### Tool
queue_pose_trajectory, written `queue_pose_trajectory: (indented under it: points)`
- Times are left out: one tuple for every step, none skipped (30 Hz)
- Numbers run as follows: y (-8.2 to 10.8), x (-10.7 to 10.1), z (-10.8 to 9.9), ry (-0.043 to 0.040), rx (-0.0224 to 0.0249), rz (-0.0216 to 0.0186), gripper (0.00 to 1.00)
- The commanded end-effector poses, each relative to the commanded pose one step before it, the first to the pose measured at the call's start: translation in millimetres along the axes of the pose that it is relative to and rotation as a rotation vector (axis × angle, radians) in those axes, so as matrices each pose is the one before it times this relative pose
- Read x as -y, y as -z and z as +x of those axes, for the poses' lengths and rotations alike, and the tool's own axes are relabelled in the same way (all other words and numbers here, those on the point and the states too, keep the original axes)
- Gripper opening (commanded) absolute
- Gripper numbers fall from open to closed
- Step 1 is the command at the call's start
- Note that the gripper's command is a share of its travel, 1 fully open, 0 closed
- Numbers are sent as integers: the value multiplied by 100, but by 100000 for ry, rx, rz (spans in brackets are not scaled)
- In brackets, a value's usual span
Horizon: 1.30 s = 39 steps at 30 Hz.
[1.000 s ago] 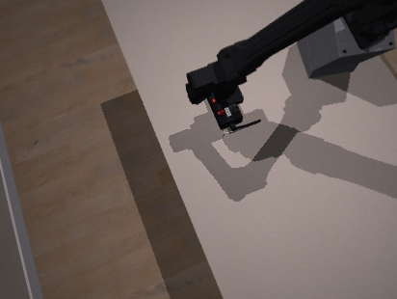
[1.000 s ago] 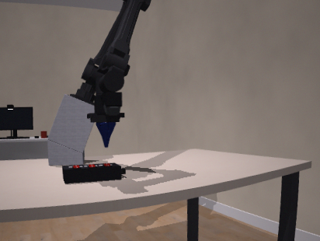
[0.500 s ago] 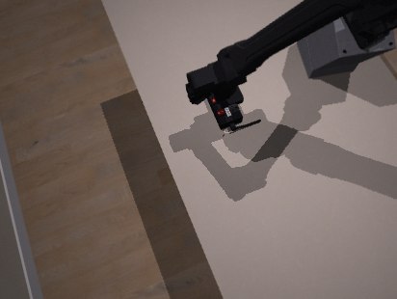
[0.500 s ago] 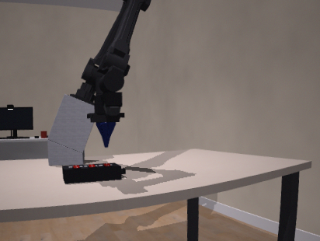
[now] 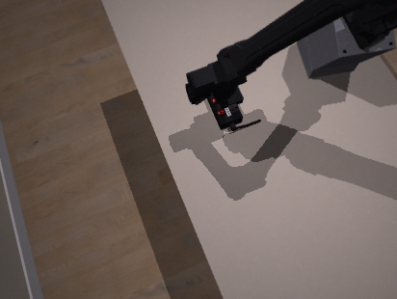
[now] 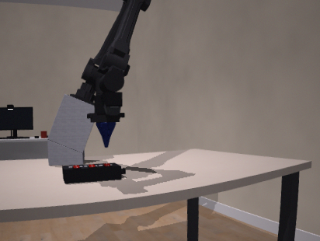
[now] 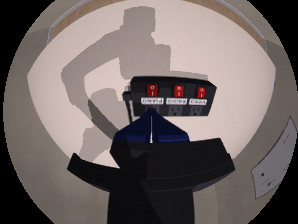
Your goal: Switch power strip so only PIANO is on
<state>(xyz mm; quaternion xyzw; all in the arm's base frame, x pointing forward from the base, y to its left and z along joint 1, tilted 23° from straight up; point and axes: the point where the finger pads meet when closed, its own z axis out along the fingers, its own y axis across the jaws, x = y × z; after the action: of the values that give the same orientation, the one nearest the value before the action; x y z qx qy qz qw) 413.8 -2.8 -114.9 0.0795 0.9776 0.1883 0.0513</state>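
Observation:
A black power strip lies flat on the table, right way up, with three red switches in a row on top and white labels beside them. It shows in the wrist view with its three switches, and partly under the arm in the top view. The label text is too small to read. My gripper has blue fingers, shut and empty, pointing down. It hangs a short way above the strip, over its right part. In the wrist view the fingertips sit just below the label row, in line with the left switch.
The grey arm base stands behind the strip at the left. The strip's black cord runs off its end. The table's left edge is not far from the strip. A monitor stands in the background.

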Motion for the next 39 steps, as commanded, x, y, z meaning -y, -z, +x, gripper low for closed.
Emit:
queue_pose_trajectory:
  points:
    - [-164, 62, -1547, 613, 2828, -434, 0]
    - [-125, -144, -30, 103, -47, -33, 0]
    - [-137, -158, -31, 94, -52, -36, 0]
    - [-147, -170, -31, 178, -57, -40, 0]
    - [-118, -26, 24, 63, -54, -3, 0]
    - [-128, 15, 100, -62, -152, 9, 0]
    - [-137, 17, 117, -73, -179, 11, 0]
    - [-128, 10, 53, -32, -79, 8, 0]
    - [-113, -1, -42, 29, 71, 4, 0]
    - [-107, -6, -93, 61, 151, 1, 0]
    - [-109, -8, -102, 67, 166, 0, 0]
    - [-126, 0, -34, 24, 59, 4, 0]
    - [-146, 11, 58, -35, -85, 9, 0]
    - [0, 0, 0, 0, 0, 0, 0]
    - [0, 0, 0, 0, 0, 0, 0]
    - [-254, 76, 622, -393, -965, 45, 0]
    - [-120, -5, -86, 56, 138, 2, 0]
    - [-112, -11, -133, 86, 213, -1, 0]
    - [-113, -11, -131, 85, 210, -2, 0]
    - [-112, -11, -132, 86, 213, -2, 0]
    - [-119, -6, -91, 59, 147, 0, 0]
    - [-137, 7, 19, -10, -23, 8, 0]
    - [-154, 20, 128, -78, -193, 16, 0]
    - [-154, 22, 147, -91, -224, 18, 0]
    - [-138, 14, 79, -48, -119, 13, 0]
    - [-115, 1, -30, 21, 52, 4, 0]
    - [-98, -8, -101, 65, 162, -2, 0]
    - [-89, -11, -125, 80, 199, -5, 0]
    - [-99, -1, -35, 23, 58, 3, 0]
    - [-102, 6, 18, -10, -24, 7, 0]
    - [0, 0, 0, 0, 0, 0, 0]
    - [0, 0, 0, 0, 0, 0, 0]
    - [-174, 134, 626, -526, -934, 74, 0]
    - [-99, -57, -39, 161, 30, -11, 0]
    - [-63, -10, -100, 64, 159, -4, 0]
    - [-57, -9, -95, 61, 151, -4, 0]
    - [-52, -8, -85, 54, 134, -4, 0]
    - [-47, -7, -75, 48, 119, -4, 0]
    - [-42, -6, -66, 42, 104, -3, 0]
